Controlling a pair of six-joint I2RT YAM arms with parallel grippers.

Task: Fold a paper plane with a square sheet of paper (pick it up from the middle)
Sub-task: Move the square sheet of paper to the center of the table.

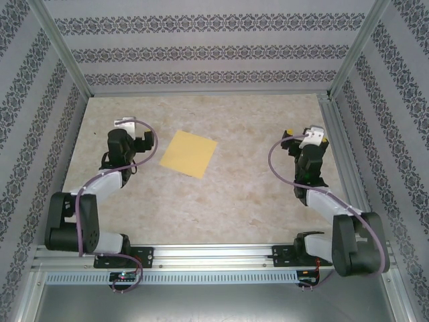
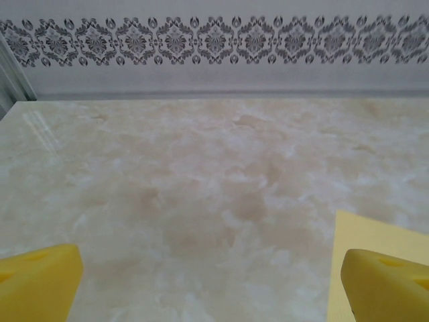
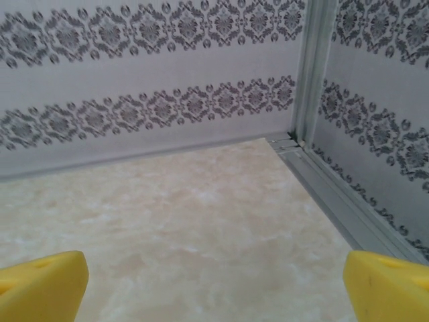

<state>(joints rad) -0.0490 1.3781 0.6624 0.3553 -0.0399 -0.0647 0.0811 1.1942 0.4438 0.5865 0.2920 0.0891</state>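
The sheet [image 1: 188, 153] lies flat on the bench [image 1: 241, 194], left of centre and turned like a diamond. It seems unfolded, though the top view is too coarse to rule out a faint crease. The left gripper [image 2: 213, 287] hangs just beside its left edge, jaws wide apart and holding nothing. The right gripper [image 3: 214, 287] is well apart, near the right wall [image 3: 375, 127], its jaws also spread and empty.

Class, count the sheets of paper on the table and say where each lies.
1. The square sheet of paper lies flat on the table, left of centre.
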